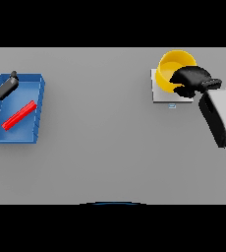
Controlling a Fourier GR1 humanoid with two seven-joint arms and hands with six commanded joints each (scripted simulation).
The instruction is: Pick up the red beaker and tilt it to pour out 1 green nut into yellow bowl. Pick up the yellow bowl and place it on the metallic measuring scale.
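The round yellow bowl (173, 66) sits on the flat, pale metallic measuring scale (160, 96) at the far right of the plain grey surface (100, 147); the bowl covers most of the scale's square plate, and a small pale blue mark shows at the scale's near edge; the inside of the bowl shows only yellow, and whether a nut lies in it cannot be told.

The right hand (191, 78), dark and coming off a white and grey forearm that enters from the right side, lies against the bowl's near right rim; its fingers are curled round the rim and wall of the bowl, clamped on it, with the bowl resting on the scale beneath.

At the far left stands a rectangular blue tray (39, 106) with raised walls; inside it lies a long red piece (19, 115), set on a slant from the tray's near left toward its far right; it looks like a flat bar, and whether this is the red beaker lying on its side cannot be told.

The left hand (6, 87) shows at the left edge, over the tray's far left corner, well apart from the bowl and scale; it appears as a dark slanted shape, and whether its fingers are apart or together cannot be told; it is near the red piece but not touching it.
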